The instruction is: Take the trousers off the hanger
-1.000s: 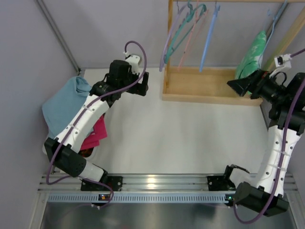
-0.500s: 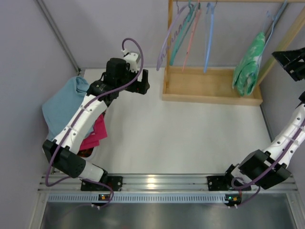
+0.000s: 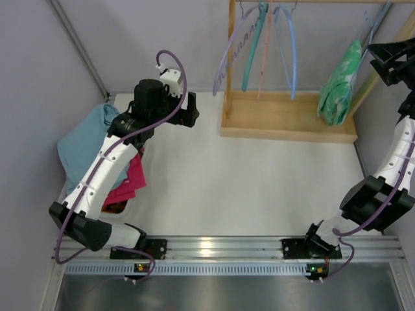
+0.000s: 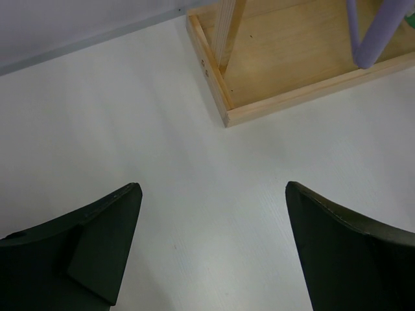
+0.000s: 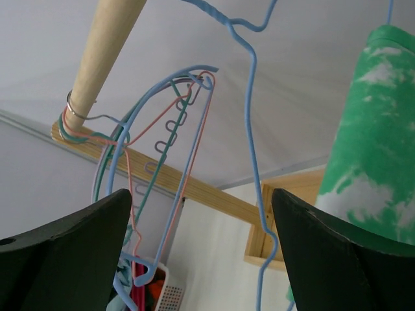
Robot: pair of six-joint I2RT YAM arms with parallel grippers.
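The trousers (image 3: 340, 83), green mottled with white, hang in a narrow drape at the far right end of the rack (image 3: 285, 123), their lower end over the right corner of its wooden base. In the right wrist view only their left side shows; the rest is cut off by the picture edge and by the right-hand finger. The hanger (image 5: 249, 129) is a thin pale blue wire running down just left of the cloth. Its upper part runs out of the top of the picture, so where it meets the rail (image 5: 107, 39) cannot be seen. How the cloth sits on the wire is hidden in both views. The right gripper (image 5: 201, 194) is raised to rail height just right of the trousers, jaws spread wide and holding nothing; whether a finger touches the cloth cannot be told. Farther left on the rail hang four other hangers (image 3: 259, 45), lilac, teal, pink and blue, bunched and overlapping. The left gripper (image 4: 213, 186) hovers over the white table (image 3: 246, 188) near the rack's left corner, jaws likewise wide and empty. At the left edge of the table, a teal garment (image 3: 84, 146) and a pink garment (image 3: 131, 181) lie partly hidden beneath the left arm (image 3: 107, 162).
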